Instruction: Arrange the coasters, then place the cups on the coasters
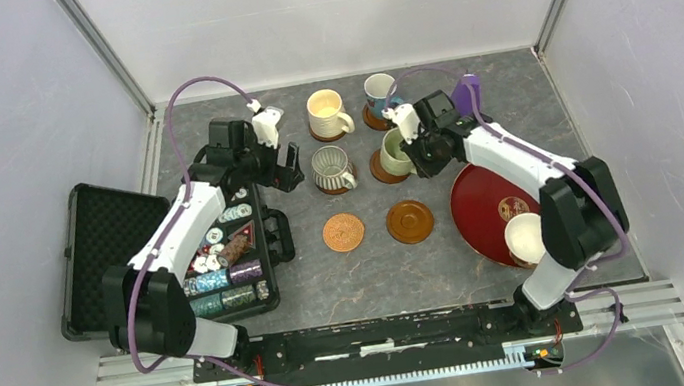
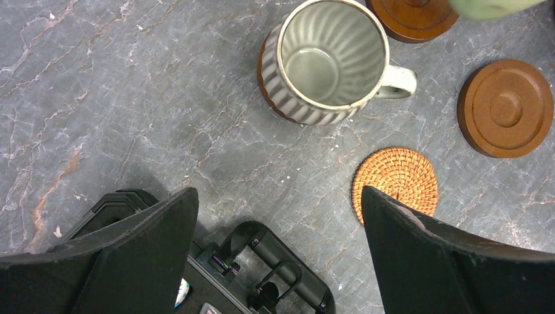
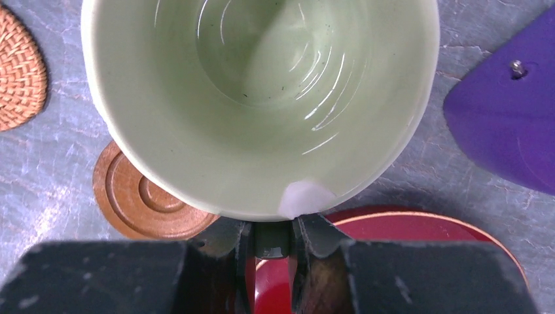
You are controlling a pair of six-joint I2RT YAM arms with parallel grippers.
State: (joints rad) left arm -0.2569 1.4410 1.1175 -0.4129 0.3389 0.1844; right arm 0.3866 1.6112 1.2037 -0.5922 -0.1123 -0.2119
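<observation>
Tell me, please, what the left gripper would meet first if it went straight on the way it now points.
Most likely the bare grey table, just short of the grey striped mug, since the open left gripper points down at it. Depth is unclear, so it might reach the mug's base instead.

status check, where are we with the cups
left fingers open, empty, near grey striped cup. right fingers shut on pale green cup handle, at middle-right coaster; seated unclear. woven coaster and front brown coaster bare, nothing blocking.
</observation>
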